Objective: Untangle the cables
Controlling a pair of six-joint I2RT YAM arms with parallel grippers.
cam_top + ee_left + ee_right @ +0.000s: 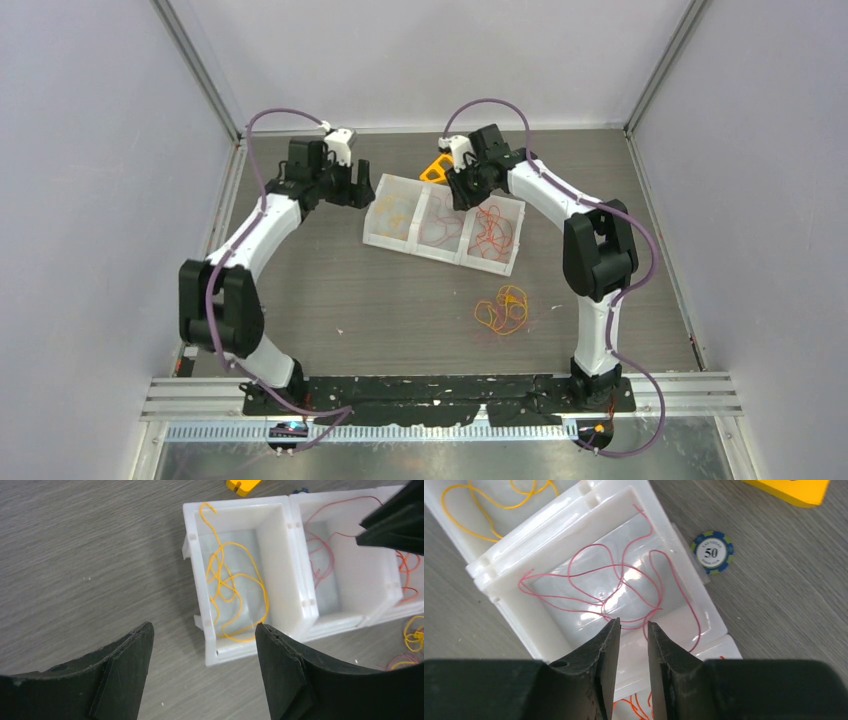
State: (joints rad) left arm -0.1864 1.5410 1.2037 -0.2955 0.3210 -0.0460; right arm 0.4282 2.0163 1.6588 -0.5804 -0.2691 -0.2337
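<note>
My left claw (202,630) is wide apart just left of the tray's (295,555) left bin, where the yellow cable (235,587) lies. My right claw (634,625) shows a narrow gap, clamping nothing, over the middle bin's red cable (614,580): one colour per bin. The mixed tangle (503,309) sits unsorted, lower right.

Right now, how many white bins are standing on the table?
3, side by side in one row: the left bin holds a yellow cable, the middle bin a pink-red cable, the right bin orange-red cables. None seems hidden.
</note>
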